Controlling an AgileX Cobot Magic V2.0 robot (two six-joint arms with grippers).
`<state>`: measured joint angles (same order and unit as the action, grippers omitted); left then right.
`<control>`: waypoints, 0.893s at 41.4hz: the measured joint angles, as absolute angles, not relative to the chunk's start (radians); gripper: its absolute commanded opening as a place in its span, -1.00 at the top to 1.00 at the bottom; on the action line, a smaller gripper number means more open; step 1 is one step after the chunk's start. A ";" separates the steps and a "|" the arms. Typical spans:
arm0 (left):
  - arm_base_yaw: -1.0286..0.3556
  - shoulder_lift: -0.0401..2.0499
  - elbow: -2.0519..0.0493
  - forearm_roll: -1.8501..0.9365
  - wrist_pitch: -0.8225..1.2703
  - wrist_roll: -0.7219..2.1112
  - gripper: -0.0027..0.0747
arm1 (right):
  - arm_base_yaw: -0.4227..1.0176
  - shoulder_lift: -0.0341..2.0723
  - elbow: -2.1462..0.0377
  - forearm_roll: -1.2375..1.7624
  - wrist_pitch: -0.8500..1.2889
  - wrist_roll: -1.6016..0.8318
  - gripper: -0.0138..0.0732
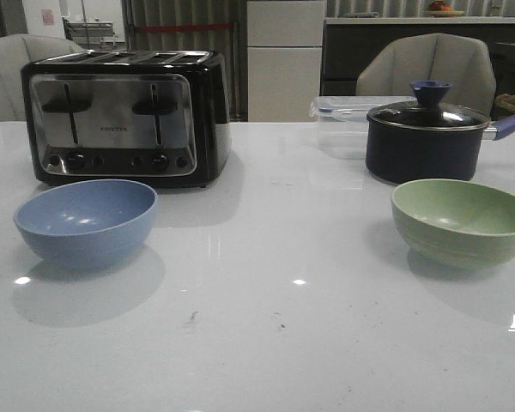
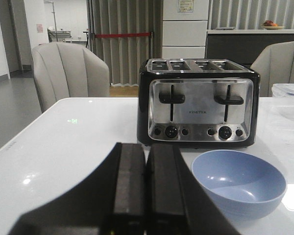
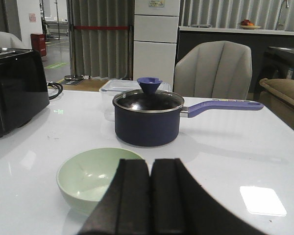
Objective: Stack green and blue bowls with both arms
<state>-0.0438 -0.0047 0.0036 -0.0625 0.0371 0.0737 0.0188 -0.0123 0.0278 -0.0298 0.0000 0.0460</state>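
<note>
The dusty blue bowl [image 1: 86, 221] stands empty on the white table at the front left, just in front of the toaster. The sage green bowl [image 1: 462, 221] stands empty at the right, in front of the navy pot. Neither arm shows in the front view. In the left wrist view my left gripper [image 2: 146, 152] is shut and empty, with the blue bowl [image 2: 238, 181] a little ahead and to its side. In the right wrist view my right gripper [image 3: 150, 166] is shut and empty, with the green bowl [image 3: 90, 177] close beside its fingers.
A black and chrome toaster [image 1: 124, 116] stands at the back left. A dark navy lidded pot [image 1: 427, 137] with a long handle stands at the back right, a clear plastic container [image 1: 343, 116] behind it. Chairs stand beyond the table's far edge.
</note>
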 measured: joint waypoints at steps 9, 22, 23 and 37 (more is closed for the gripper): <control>-0.044 -0.005 0.004 -0.063 0.037 0.074 0.69 | 0.019 -0.012 0.028 -0.030 0.000 0.046 0.55; -0.044 -0.005 0.004 -0.063 0.037 0.074 0.69 | 0.019 -0.012 0.028 -0.030 -0.008 0.046 0.55; -0.044 -0.005 0.004 -0.063 0.037 0.074 0.69 | 0.019 -0.012 0.028 -0.030 -0.008 0.046 0.55; -0.044 -0.005 0.004 -0.063 -0.022 0.074 0.69 | 0.019 -0.012 0.027 -0.030 -0.099 0.046 0.55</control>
<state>-0.0438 -0.0047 0.0036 -0.0625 -0.0223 0.0737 0.0188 -0.0123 0.0274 -0.0302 -0.0994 0.0460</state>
